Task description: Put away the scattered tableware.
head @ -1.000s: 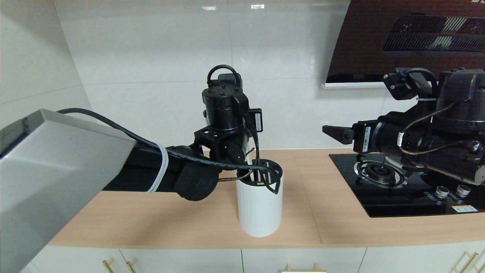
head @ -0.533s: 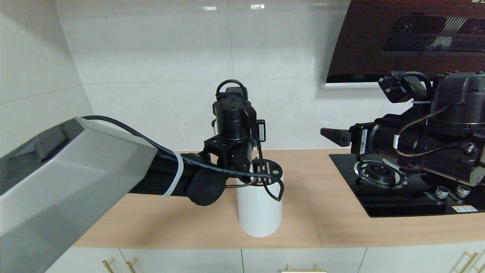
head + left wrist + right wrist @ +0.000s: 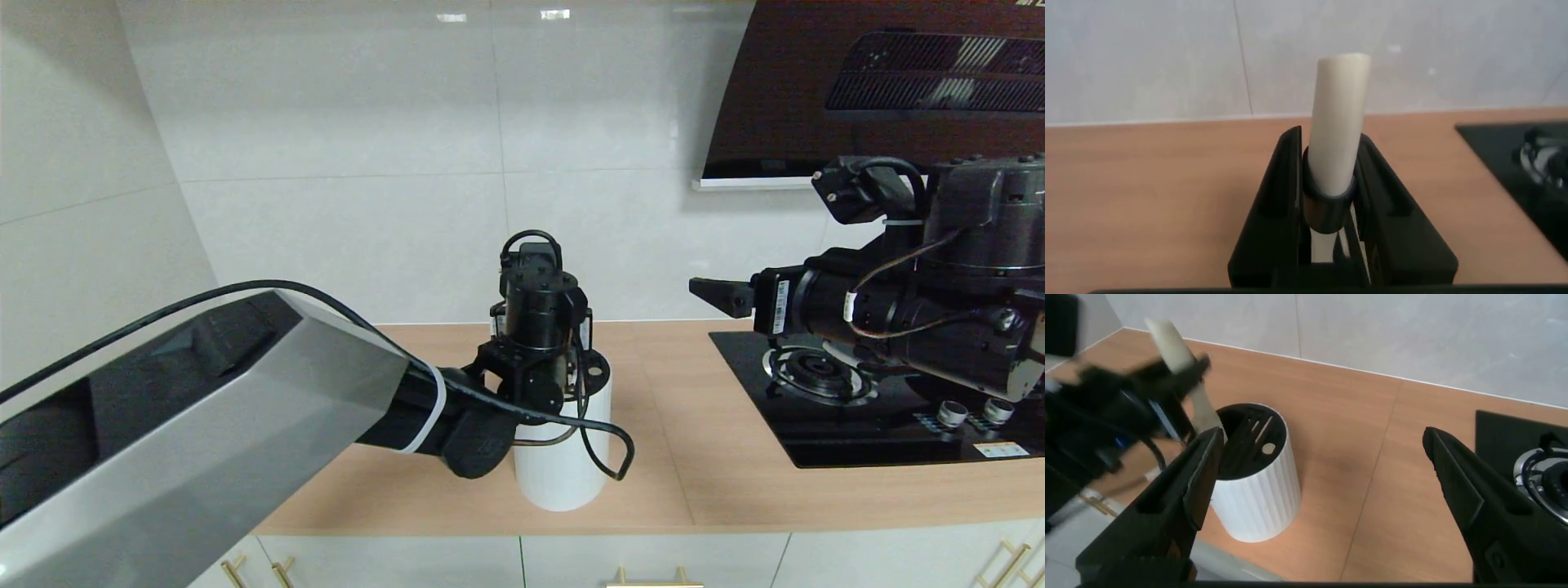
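1. The left arm [image 3: 245, 425] runs from the robot's near left across the counter [image 3: 702, 457] towards the middle, and its wrist is bent so that it points roughly level
2. The left gripper [image 3: 1331, 175] hangs directly over the white ribbed holder [image 3: 563, 465], which stands upright on the counter near the front edge
3. Its two black fingers [image 3: 1286, 204] are clamped from either side on a utensil [image 3: 1339, 114] with a cream, rounded handle and a dark metal ring around it; the grip sits at about the ring
4. In the right wrist view the cream handle [image 3: 1180, 355] sticks up out of the left gripper and leans away from the holder [image 3: 1261, 494]; its lower part heads for the rim, but where it ends is hidden behind a finger of the other gripper
5. Thin dark sticks [image 3: 1249, 437] stand inside the holder under a slotted black top; what they are I cannot tell
6. The right arm [image 3: 898, 318] lies roughly level above the stove [image 3: 824, 408] at the robot's right, aimed at the left arm and well apart from it
7. The right gripper [image 3: 1321, 437] has its fingers spread wide and holds nothing; it is raised above the counter, with the holder and bare wood showing between the fingers
8. Behind everything is a white tiled wall [image 3: 326, 122]
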### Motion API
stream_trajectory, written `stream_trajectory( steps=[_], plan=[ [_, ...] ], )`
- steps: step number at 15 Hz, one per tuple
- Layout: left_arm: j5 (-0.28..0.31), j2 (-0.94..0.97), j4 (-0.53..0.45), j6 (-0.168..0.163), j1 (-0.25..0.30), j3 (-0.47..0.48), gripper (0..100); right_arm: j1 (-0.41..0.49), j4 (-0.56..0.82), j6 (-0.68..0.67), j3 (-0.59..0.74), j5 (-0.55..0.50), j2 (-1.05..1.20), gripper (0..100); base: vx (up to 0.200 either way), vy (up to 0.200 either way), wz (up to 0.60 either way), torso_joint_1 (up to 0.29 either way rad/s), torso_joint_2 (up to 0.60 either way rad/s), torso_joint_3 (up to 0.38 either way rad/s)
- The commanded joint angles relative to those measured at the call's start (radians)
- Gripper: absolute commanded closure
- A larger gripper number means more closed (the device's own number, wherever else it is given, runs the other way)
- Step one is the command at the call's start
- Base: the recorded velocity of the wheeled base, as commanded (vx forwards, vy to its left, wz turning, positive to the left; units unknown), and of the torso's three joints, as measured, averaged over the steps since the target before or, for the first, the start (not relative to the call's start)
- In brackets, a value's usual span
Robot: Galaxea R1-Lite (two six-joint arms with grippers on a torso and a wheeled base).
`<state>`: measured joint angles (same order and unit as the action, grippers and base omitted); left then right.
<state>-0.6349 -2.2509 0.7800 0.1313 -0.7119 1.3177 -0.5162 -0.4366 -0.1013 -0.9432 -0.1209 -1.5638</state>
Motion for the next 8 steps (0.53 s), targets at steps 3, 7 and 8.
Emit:
stream_trajectory(
  steps=[3, 7, 8],
  plan=[
    [-0.002, -0.042, -0.001, 0.016, -0.003, -0.014, 100, -0.001, -0.001, 0.0, 0.0, 0.0, 0.001, 0, 0.0, 0.0, 0.0, 0.0, 0.0, 0.0],
    [-0.002, -0.038, 0.001, 0.018, -0.001, -0.031, 100, -0.001, -0.001, 0.0, 0.0, 0.0, -0.001, 0, 0.0, 0.0, 0.0, 0.0, 0.0, 0.0],
    [-0.002, -0.036, 0.001, 0.018, -0.001, -0.031, 100, -0.001, -0.001, 0.0, 0.0, 0.0, -0.001, 0, 0.0, 0.0, 0.0, 0.0, 0.0, 0.0]
  ],
)
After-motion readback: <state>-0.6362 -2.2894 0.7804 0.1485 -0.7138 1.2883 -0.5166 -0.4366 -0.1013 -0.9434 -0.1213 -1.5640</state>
